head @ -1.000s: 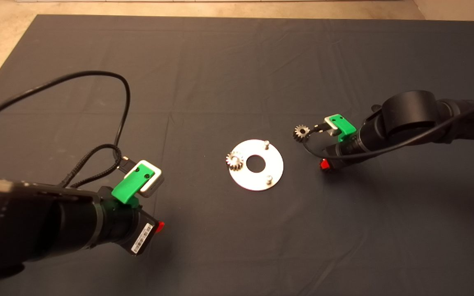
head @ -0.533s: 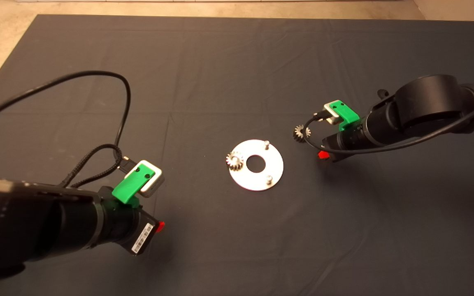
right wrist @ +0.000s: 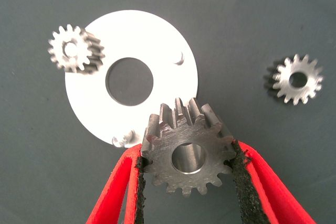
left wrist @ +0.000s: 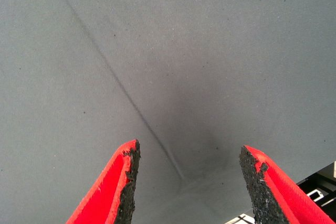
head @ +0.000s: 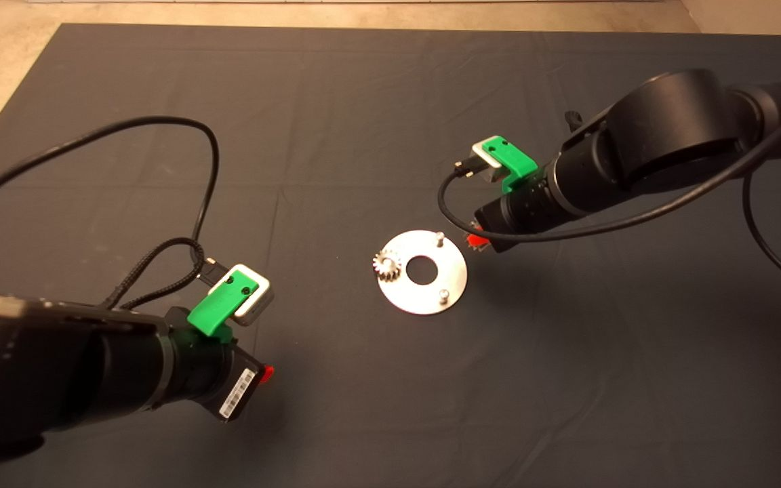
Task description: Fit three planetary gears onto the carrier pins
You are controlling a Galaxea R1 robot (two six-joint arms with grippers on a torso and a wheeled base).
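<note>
Red fingers (right wrist: 242, 171) of the right gripper (right wrist: 188, 182) are clamped on a gear (right wrist: 188, 150), the black pads pressing its toothed rim from both sides, bore open and facing the camera. From the head view that gripper (head: 477, 238) hangs just beside the disc (head: 455, 274), at about two o'clock of its edge.

One gear (head: 386, 263) already sits on the disc at nine o'clock. Two pins are bare: one (head: 439, 237) near one o'clock, one (head: 443, 294) near five o'clock. A third gear (right wrist: 296, 79) lies on the mat (head: 363, 122) apart from the disc in the right wrist view; overhead the arm hides it.

These gears look like solid steel: stiff, heavy for their size, and likely slick. I'd judge the grip across opposite teeth to be the right hold, since it leaves the bore free for the pin. A tilt would probably make it jam.

Over at eight o'clock of the tabletop the left gripper (left wrist: 191, 182) waits with fingers partly open, nothing between them. Whether the seated gear is fully down on its pin is hard to make out.
</note>
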